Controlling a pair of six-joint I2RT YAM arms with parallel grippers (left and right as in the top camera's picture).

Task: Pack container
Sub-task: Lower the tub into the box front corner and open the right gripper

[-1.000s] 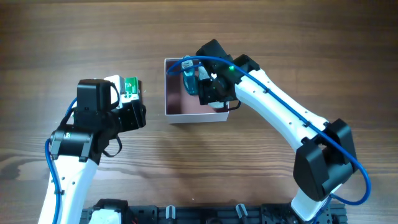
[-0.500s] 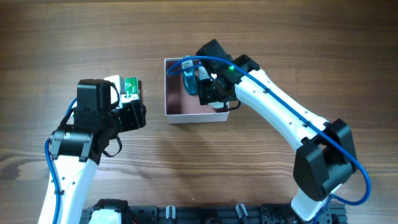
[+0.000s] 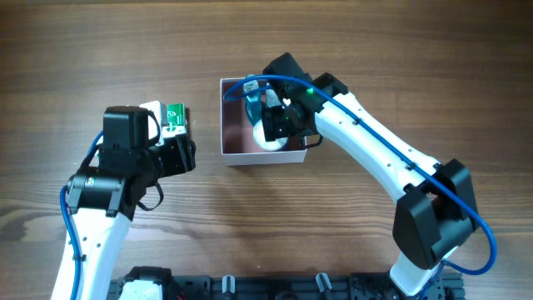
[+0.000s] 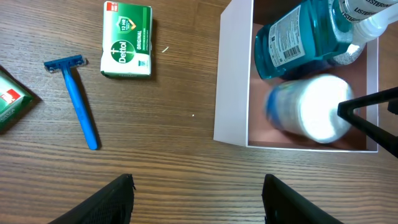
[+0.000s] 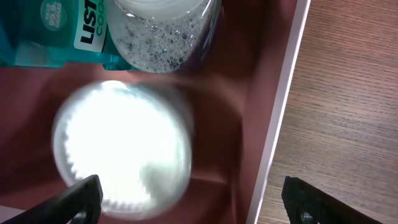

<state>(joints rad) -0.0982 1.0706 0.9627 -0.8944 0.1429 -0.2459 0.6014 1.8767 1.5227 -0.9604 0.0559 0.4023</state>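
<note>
The container point(image 3: 236, 147) is a square white box with a pink inside; it also shows in the left wrist view point(image 4: 232, 74) and the right wrist view point(image 5: 283, 99). In it lie a teal mouthwash bottle point(image 3: 252, 110) point(image 4: 298, 37) point(image 5: 43, 31), a clear bottle with bubbles point(image 5: 161, 34) and a round white-lidded jar point(image 3: 266, 137) point(image 4: 311, 113) point(image 5: 121, 146), which is blurred. My right gripper point(image 3: 287, 125) point(image 5: 193, 199) is open just above the jar, over the container's near right part. My left gripper point(image 3: 188, 155) point(image 4: 198, 199) is open and empty over bare table left of the container.
A green soap box point(image 3: 175, 114) point(image 4: 126, 48) and a blue razor point(image 4: 78, 102) lie on the wooden table left of the container. Another green box point(image 4: 9, 102) sits at the left edge of the left wrist view.
The white-lidded jar has come out from under my right gripper and now lies in the container, shifted left. Both arms have stayed in place.
</note>
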